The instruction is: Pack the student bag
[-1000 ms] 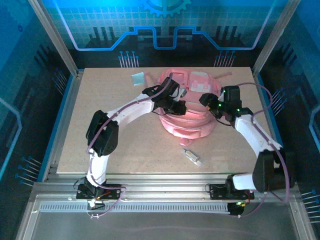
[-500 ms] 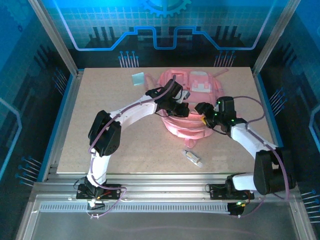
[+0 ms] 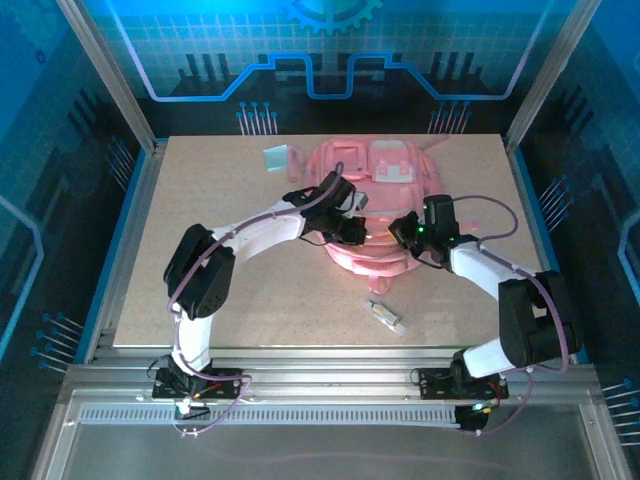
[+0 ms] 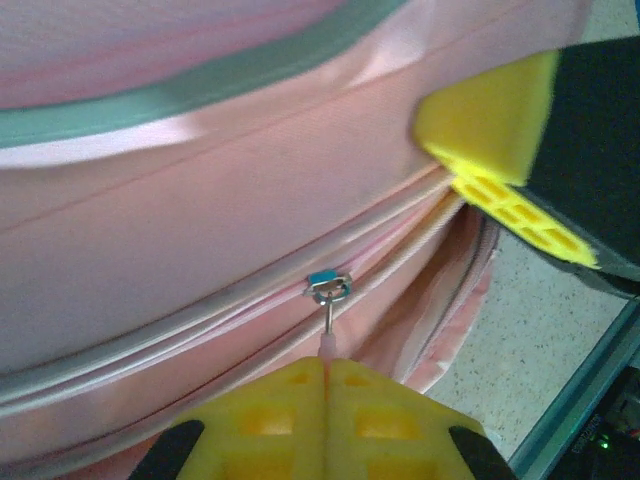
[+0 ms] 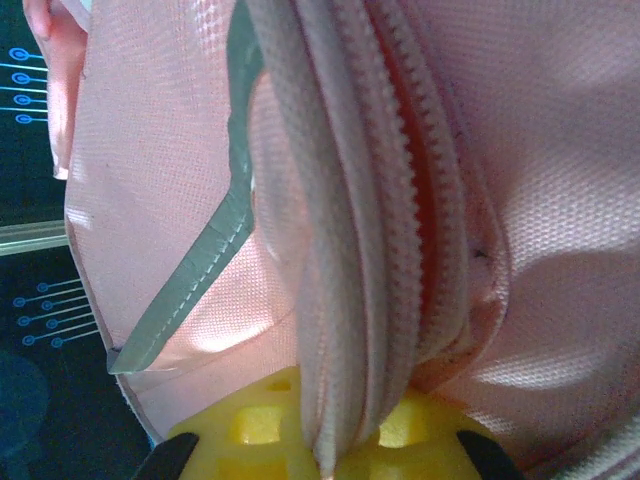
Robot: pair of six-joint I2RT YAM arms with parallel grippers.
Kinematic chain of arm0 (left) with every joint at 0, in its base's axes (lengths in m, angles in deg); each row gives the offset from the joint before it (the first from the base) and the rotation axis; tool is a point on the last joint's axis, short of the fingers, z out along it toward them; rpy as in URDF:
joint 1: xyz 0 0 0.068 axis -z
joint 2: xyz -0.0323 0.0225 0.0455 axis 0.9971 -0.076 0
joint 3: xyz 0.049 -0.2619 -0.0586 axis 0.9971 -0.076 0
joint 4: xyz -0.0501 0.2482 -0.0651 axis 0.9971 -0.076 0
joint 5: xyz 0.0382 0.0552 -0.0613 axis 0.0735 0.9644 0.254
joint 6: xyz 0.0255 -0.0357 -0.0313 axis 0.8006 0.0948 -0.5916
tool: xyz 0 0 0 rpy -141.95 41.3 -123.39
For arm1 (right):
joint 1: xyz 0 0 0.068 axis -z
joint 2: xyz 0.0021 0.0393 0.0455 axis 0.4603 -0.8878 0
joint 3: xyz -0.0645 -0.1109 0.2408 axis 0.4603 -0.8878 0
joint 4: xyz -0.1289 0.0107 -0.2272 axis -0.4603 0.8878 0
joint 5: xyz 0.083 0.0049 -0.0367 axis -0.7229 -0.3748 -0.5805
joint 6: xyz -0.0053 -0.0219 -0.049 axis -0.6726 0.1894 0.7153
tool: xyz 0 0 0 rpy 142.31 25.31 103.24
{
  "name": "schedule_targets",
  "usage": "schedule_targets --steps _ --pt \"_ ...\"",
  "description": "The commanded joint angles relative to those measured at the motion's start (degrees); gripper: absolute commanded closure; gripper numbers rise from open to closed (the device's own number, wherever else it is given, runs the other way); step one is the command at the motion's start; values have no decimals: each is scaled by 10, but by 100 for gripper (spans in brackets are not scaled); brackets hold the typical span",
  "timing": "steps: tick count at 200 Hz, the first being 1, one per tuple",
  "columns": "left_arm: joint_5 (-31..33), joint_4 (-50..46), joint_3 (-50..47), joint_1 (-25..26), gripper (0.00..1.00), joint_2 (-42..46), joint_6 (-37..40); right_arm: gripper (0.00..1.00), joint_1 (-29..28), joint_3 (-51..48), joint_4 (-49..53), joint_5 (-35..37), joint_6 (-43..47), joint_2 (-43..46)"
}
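Pink woven nylon, soft and slumped, makes up the student bag [image 3: 375,210], which lies flat at the far middle of the surface [image 3: 250,300], its whitish front patch facing up and its straps toward the back edge. A grey-green trim band [image 4: 200,85] runs across the fabric above a long curved zip with pale pink tape and fine teeth. On that zip sits a small metal zipper pull [image 4: 328,290] with a blue slider and a thin pink tab.

The left pincer [image 4: 325,375] has its yellow moulded fingers pressed together on the tab of the zipper pull, at the bag's near side. Just beside it, the right pincer [image 5: 325,440] is clamped on the student bag itself: a folded ridge of zip tape and fabric runs down between its yellow pads. One of its fingers [image 4: 495,120], blocky with a gridded face, shows at the upper right of the left wrist view, close to the zip line.

Both pincers meet over the bag's near edge in the overhead view, left [image 3: 362,232] and right [image 3: 400,228].

On the speckled chipboard surface, a small pale cylindrical item [image 3: 385,315] lies near the bag's front, and a flat pale green square [image 3: 276,158] lies by its far left corner.
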Motion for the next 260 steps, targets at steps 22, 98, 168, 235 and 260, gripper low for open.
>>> schedule_targets --steps 22,98,168,235,260 --pt "70 -97 -56 -60 100 64 37 100 4 -2 30 118 72 58" --pt "328 6 -27 -102 100 28 128 100 9 74 112 59 179 23" --pt "292 86 46 -130 97 -21 214 100 7 147 149 -14 254 -28" --pt "214 63 -14 -117 35 51 125 53 4 185 204 -30 262 4" --pt "186 55 -27 -94 26 76 130 36 9 183 251 4 269 32"
